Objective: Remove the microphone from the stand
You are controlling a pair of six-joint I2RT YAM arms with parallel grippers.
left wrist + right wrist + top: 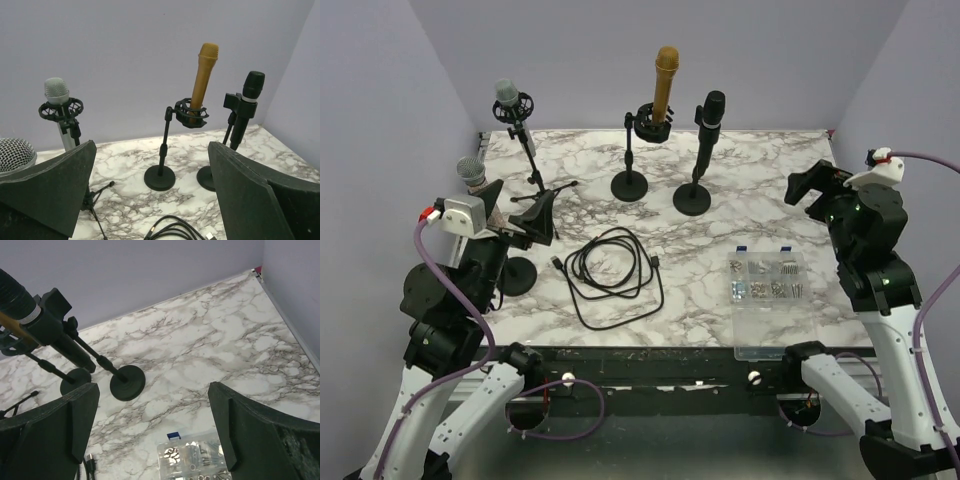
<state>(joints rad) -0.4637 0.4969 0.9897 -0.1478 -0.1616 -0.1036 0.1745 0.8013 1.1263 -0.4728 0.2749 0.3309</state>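
Observation:
Several microphones stand on stands on the marble table. A gold microphone [666, 78] sits in a shock mount on a round-base stand [630, 185]. A black microphone [709, 122] is clipped to a second round-base stand [692, 198]. A silver-headed microphone [509, 102] sits on a tripod stand at the back left. A mesh-headed microphone [471, 173] stands just left of my left gripper [532, 216], which is open and empty. In the left wrist view the gold microphone [204, 75] and the black microphone [246, 107] are far ahead. My right gripper [815, 186] is open and empty at the right.
A coiled black cable [611, 268] lies in the middle front. A clear plastic box of small parts [767, 282] sits at the front right, below my right gripper in its wrist view [192, 460]. Purple walls close the back and sides.

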